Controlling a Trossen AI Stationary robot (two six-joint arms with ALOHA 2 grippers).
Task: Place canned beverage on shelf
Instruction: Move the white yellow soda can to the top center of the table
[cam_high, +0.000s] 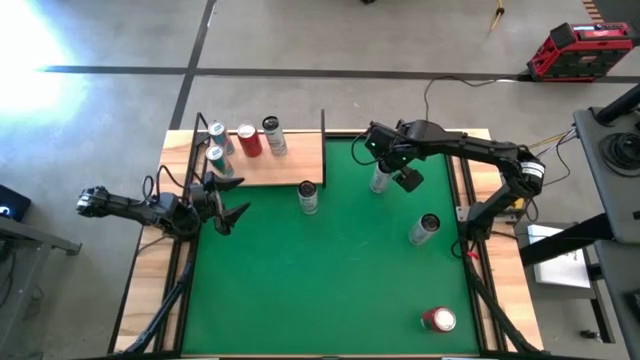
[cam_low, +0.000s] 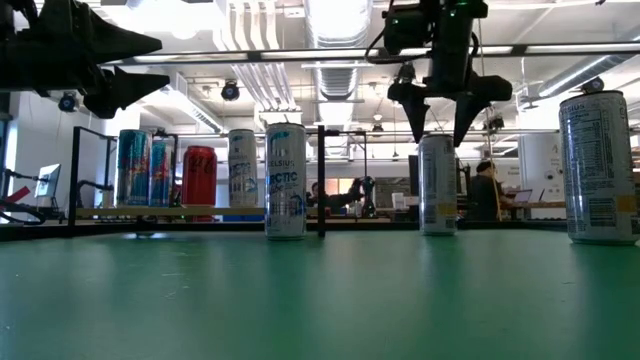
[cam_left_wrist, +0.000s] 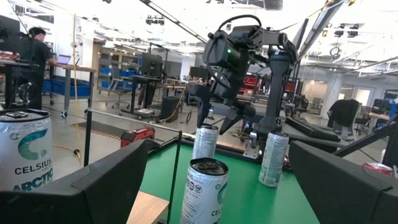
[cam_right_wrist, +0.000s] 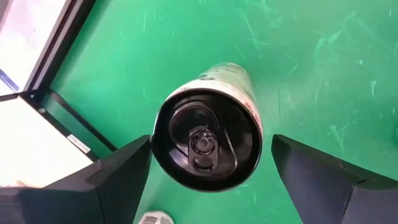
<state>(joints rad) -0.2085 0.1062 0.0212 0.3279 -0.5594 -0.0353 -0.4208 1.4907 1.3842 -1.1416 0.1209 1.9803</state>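
I had the right gripper (cam_high: 393, 168) poised directly above a tall slim can (cam_high: 380, 180) that stood upright on the green mat (cam_high: 340, 270), just off the right end of the shelf (cam_high: 290, 165). Down the right wrist view the can's black lid (cam_right_wrist: 204, 140) sat centred between the two fingers (cam_right_wrist: 118, 180), its long axis running straight up at the camera, so the coming move looked to me like a plain vertical descent. In the low view the fingertips flanked the air just above the can's top (cam_low: 437, 140), still clear of its wall on either side. The jaws stood wide, only slightly wider than the can, and gripped nothing.

The shelf lay to the left of that can along the far edge of the worktop, already carrying four upright cans (cam_high: 245, 140). Another can (cam_high: 308, 197) stood on the mat just in front of the shelf's right corner, and I judged it might sit in the carry path. Two further cans were nearer the right edge: one upright (cam_high: 424, 229), and a red one (cam_high: 438, 319) near the front corner, which I could not tell was standing or lying.

The left gripper (cam_high: 228, 200) waited at the shelf's front-left corner, jaws spread and empty. The right arm was clearly the nearer one to this can.
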